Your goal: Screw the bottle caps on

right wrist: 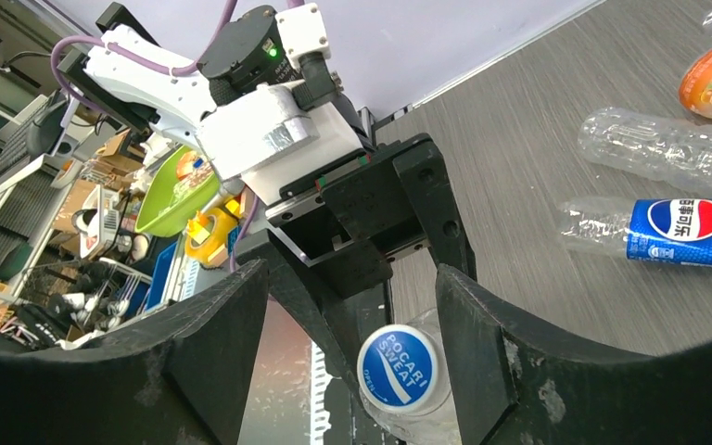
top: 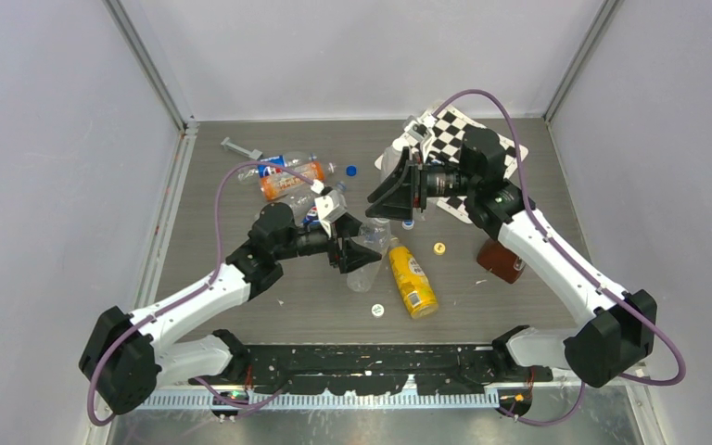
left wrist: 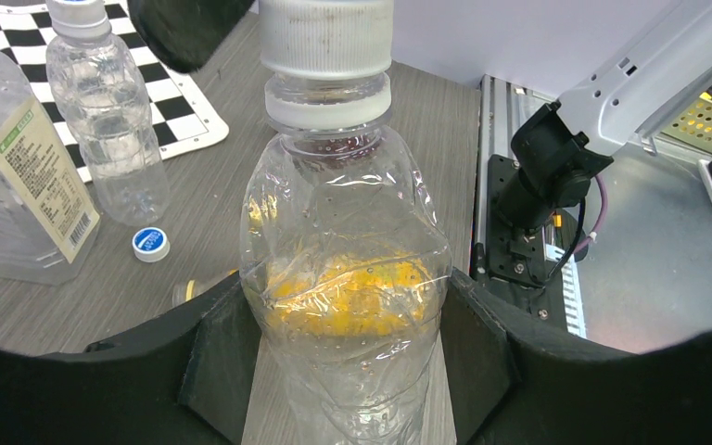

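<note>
My left gripper (left wrist: pixel 343 297) is shut on the body of a clear bottle (left wrist: pixel 343 232) and holds it upright over the table; in the top view this gripper (top: pixel 363 252) is at mid-table. A white-sided cap (left wrist: pixel 324 37) with a blue Pocari Sweat top (right wrist: pixel 397 368) sits on the bottle's neck. My right gripper (right wrist: pixel 350 283) is open around that cap, its fingers apart from it on both sides, the cap nearer the right finger. A slim clear bottle (left wrist: pixel 107 120) and a wider labelled one (left wrist: pixel 19 185) stand behind. A loose blue cap (left wrist: pixel 150 243) lies beside them.
A yellow bottle (top: pixel 413 280) lies right of the held bottle. Pepsi (right wrist: pixel 681 232), orange (top: pixel 289 181) and clear bottles lie at the back left. Loose caps: blue (top: pixel 350 171), yellow (top: pixel 439 247), white (top: pixel 377 310). A checkerboard (top: pixel 454 139) and a brown block (top: pixel 501 260) are on the right.
</note>
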